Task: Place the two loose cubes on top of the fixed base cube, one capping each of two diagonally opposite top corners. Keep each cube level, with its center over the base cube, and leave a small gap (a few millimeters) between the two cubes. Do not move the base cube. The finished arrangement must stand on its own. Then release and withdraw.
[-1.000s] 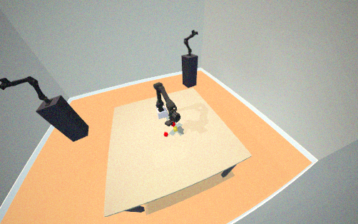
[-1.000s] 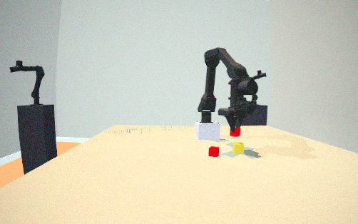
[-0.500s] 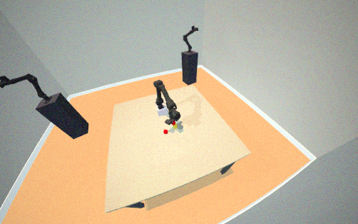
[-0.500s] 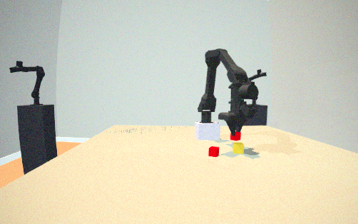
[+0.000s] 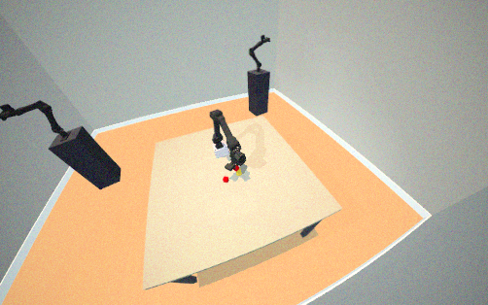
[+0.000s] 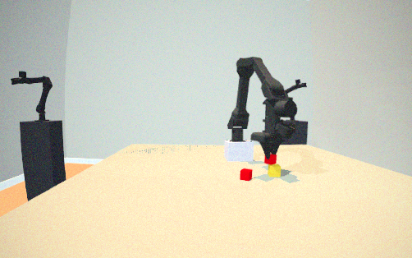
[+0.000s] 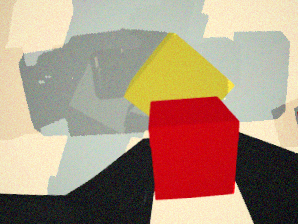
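The yellow base cube (image 5: pixel 239 173) (image 6: pixel 274 171) (image 7: pixel 175 65) sits on the table, turned corner-on in the wrist view. My gripper (image 5: pixel 236 167) (image 6: pixel 270 156) (image 7: pixel 190 144) points down and is shut on a red cube (image 5: pixel 236 169) (image 6: pixel 270 160) (image 7: pixel 194 167). That cube is at the base cube's top, offset to one side, and covers its near corner in the wrist view. Its underside is hidden, so I cannot tell whether the two touch. The other red cube (image 5: pixel 226 180) (image 6: pixel 245 174) lies on the table, apart from the base cube, to its left in the top and exterior views.
The white block (image 5: pixel 221 152) (image 6: pixel 239 150) under my arm stands on the table (image 5: pixel 194 219) (image 6: pixel 185 214) behind the cubes. Two other black arms stand on dark pedestals (image 5: pixel 87 157) (image 5: pixel 259 92) beyond the table. Shadows of my arm fall around the base cube.
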You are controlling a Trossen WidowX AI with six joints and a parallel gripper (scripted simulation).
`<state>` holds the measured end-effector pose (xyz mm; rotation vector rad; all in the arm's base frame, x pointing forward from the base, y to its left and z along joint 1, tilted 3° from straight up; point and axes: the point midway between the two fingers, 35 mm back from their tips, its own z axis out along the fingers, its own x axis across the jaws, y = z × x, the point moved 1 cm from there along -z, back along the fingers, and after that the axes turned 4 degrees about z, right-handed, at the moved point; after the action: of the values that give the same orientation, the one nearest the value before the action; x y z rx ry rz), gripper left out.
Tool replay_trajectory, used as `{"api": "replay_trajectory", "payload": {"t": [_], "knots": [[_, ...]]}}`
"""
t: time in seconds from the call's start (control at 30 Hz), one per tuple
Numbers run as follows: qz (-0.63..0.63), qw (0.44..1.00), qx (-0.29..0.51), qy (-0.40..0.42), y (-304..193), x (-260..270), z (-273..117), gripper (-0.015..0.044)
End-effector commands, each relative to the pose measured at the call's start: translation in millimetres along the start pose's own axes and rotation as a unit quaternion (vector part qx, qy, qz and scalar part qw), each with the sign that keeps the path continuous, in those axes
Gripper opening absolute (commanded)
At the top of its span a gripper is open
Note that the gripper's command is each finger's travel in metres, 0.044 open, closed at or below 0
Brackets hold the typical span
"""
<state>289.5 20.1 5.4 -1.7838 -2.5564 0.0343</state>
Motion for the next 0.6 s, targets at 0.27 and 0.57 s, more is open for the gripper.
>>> {"api": "replay_trajectory", "payload": {"t": [0.27, 0.57], "knots": [[0.002, 1.000, 0.000, 0.003, -0.6, 0.9, 1.3, 0.0105], [0.002, 1.000, 0.000, 0.003, -0.6, 0.9, 1.3, 0.0205]]}}
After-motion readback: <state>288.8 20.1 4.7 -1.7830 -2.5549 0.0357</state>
